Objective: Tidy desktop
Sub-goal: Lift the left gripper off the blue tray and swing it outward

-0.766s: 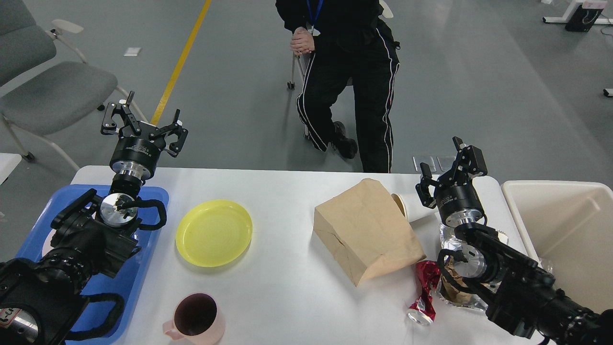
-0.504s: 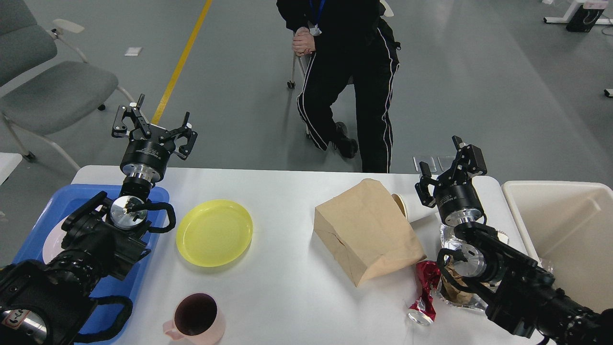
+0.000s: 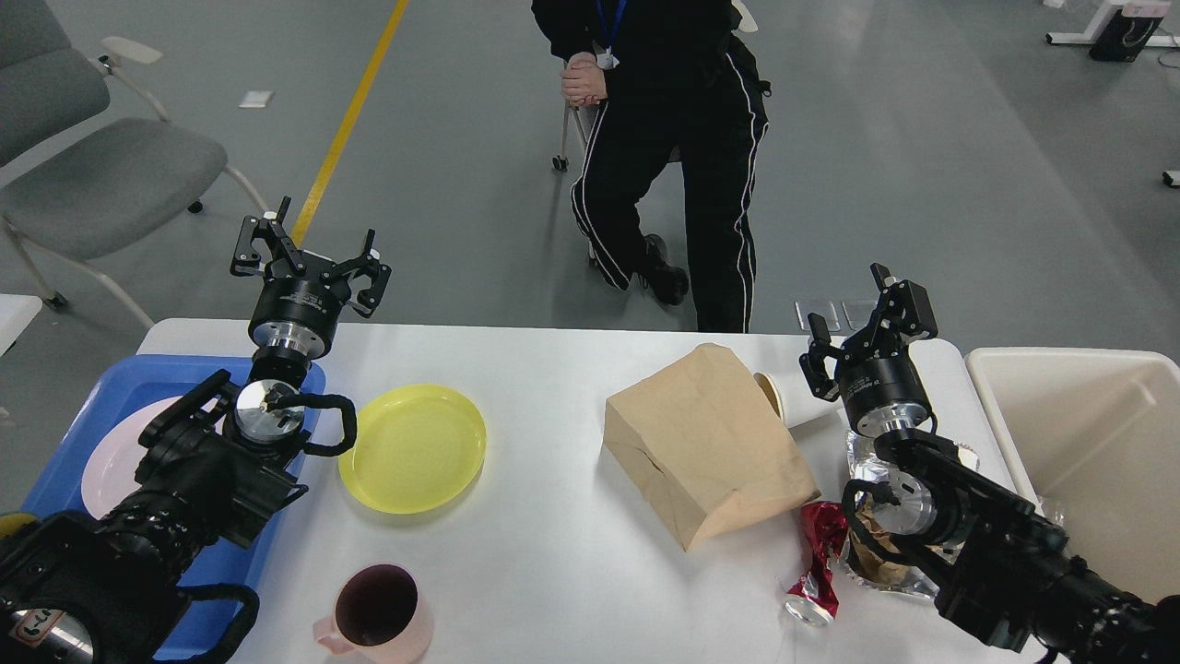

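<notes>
The desktop (image 3: 553,553) fills the lower view — blue tray (image 3: 55,461) at its left edge, beige bin (image 3: 1088,433) off its right. Left gripper (image 3: 309,258) hangs empty, fingers spread, over the far edge; right gripper (image 3: 862,318) likewise spread — bare room lies between yellow plate (image 3: 412,447) and paper bag (image 3: 705,443).

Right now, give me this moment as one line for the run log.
left gripper open, empty, raised | right gripper open, empty | desktop: yellow plate, pink cup, paper bag, red wrapper not cleared
</notes>
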Action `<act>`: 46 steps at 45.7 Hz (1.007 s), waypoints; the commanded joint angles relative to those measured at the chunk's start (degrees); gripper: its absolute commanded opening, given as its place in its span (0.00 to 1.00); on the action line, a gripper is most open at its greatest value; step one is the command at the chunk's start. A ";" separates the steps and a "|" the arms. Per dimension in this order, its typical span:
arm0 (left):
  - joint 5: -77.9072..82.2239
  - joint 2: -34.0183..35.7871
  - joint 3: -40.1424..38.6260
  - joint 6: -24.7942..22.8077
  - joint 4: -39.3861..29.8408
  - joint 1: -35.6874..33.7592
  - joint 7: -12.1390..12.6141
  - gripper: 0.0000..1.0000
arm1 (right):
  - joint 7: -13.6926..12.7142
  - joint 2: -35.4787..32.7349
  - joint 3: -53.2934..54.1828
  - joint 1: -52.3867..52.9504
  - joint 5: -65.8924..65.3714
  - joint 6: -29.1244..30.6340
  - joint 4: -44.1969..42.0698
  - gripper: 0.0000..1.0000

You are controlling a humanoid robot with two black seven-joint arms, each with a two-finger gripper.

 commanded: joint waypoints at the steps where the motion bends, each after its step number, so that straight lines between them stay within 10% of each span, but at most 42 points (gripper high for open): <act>1: 0.73 0.42 6.27 0.39 -0.28 -0.82 0.08 0.96 | 0.00 -0.02 0.00 0.08 0.00 0.00 -0.04 1.00; 22: 1.17 13.17 56.80 0.13 -0.28 -14.00 0.87 0.96 | 0.00 -0.02 0.00 0.08 0.00 0.00 0.04 1.00; 34: 2.14 16.33 98.82 -5.32 -8.44 -24.63 1.31 0.96 | 0.00 -0.02 0.00 0.08 0.00 0.00 0.04 1.00; 46: 2.23 16.95 108.24 -10.14 -16.54 -31.76 3.85 0.96 | 0.00 0.07 0.00 0.08 0.00 0.00 0.04 1.00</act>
